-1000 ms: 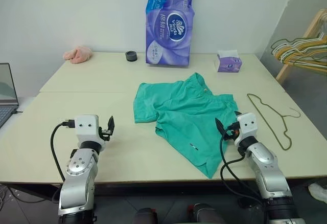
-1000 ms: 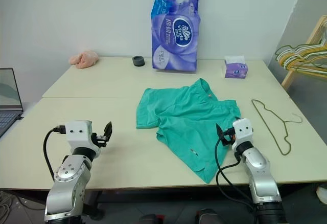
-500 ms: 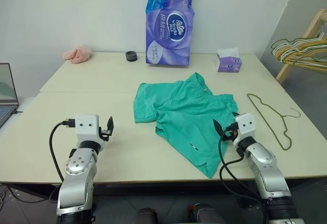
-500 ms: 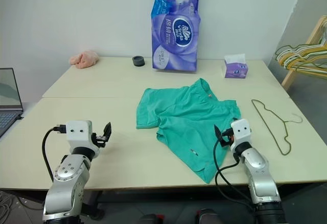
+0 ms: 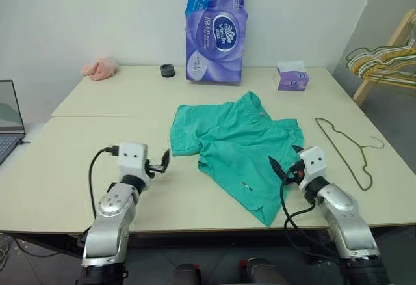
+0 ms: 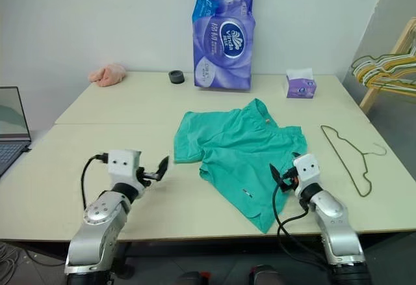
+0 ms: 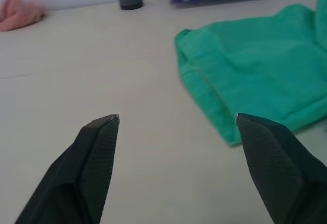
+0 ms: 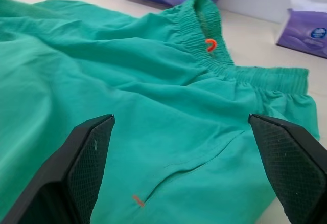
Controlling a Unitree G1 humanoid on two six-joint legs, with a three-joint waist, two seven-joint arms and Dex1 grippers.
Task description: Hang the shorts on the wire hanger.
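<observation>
Both end effectors hover low over the bench with fingers spread and nothing between them. From the head camera, the left end effector [image 5: 162, 162] sits at lower left of the frame, over bare bench top, pointing toward the near left corner of the shorts [image 5: 237, 151] but stopping short of the cloth. Its wrist view shows the two black fingers [image 7: 97, 152] wide apart, with the folded teal edge lying ahead and to one side. The right end effector [image 5: 281, 168] sits at lower right of centre, its tips over the right side of the shorts; whether they touch the fabric I cannot tell. Its wrist camera looks across rumpled teal cloth to the gathered waistband and a small orange-red tag [image 8: 210, 44].

The shorts lie spread flat in the middle of the bench [image 5: 97, 103], waistband toward the upper right. The wire hanger [image 5: 344, 149] lies flat at right of the frame, just beside the shorts and apart from them, its hook pointing to the bench's right edge.

Along the far edge stand a tall purple tissue pack [image 5: 216, 28], a small purple tissue box [image 5: 291, 77], a dark ring-shaped thing [image 5: 167, 70] and a pink cloth lump [image 5: 99, 69]. A laptop [image 5: 10, 119] shows at the left edge, and bunched hangers [image 5: 383, 64] hang on a wooden rack at upper right. Nothing lies between either end effector and the shorts.
</observation>
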